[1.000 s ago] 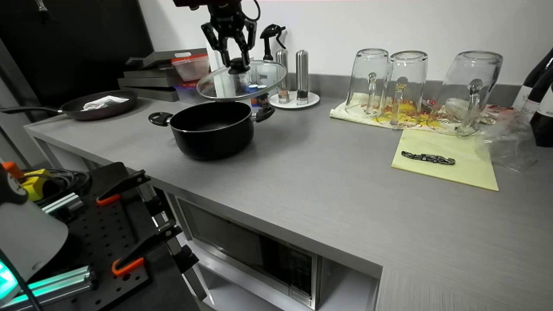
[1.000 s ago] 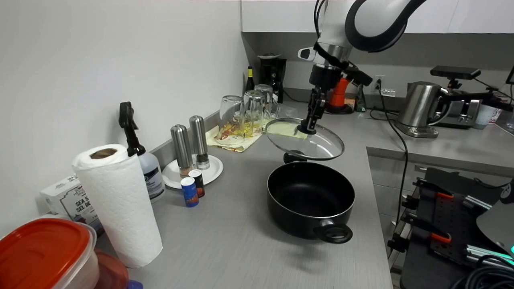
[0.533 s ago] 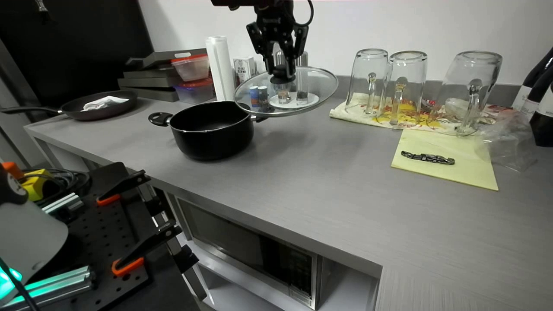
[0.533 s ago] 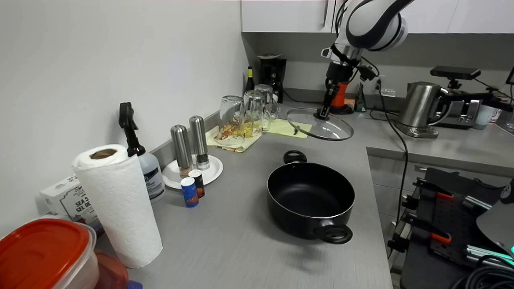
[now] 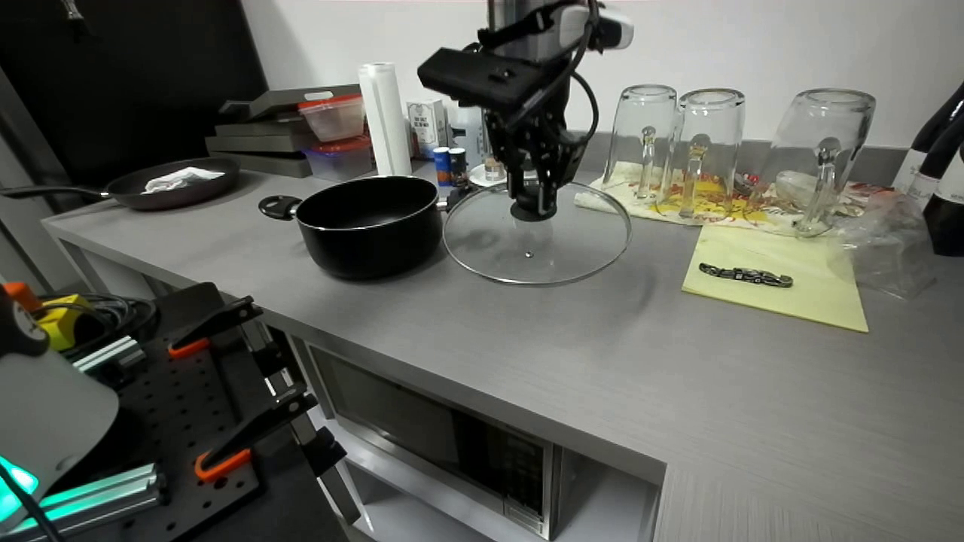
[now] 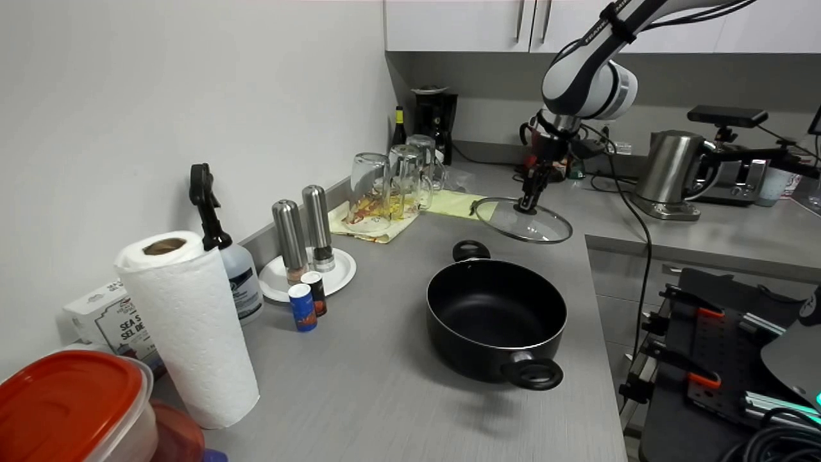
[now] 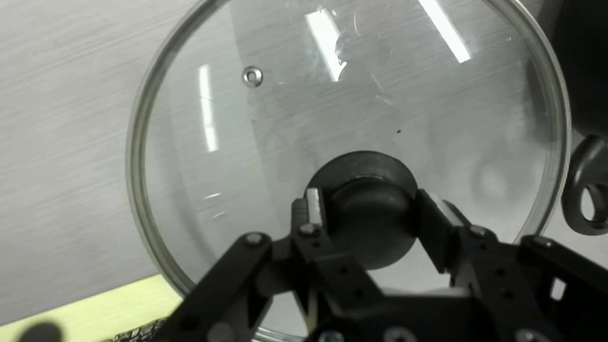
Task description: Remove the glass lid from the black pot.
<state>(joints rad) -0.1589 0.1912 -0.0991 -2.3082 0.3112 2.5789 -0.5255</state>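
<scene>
While the gripper [image 7: 370, 211] clasps the dark knob [image 7: 373, 237] from both sides, closed only as far as that knob allows, the glass lid [image 5: 580, 248] is held at a slant, off the black pot [image 5: 369, 245] and near one of its handles [image 7: 585, 164]. The lid does not touch the desk [image 5: 572, 354]. Farther out, a small dark tool [image 5: 745, 275] lies on a yellow sheet [image 5: 783, 252], near three glass mugs [image 5: 700, 124] standing upside down on a patterned cloth [image 5: 591, 197]. Two steel grinders [image 6: 292, 237] stand on a white plate [image 6: 343, 266].

Pot [image 5: 373, 245] stood on counter [image 5: 527, 354], lid [image 5: 537, 245] was right of it, mugs [image 5: 700, 143] stood farther right, in an exterior view.
</scene>
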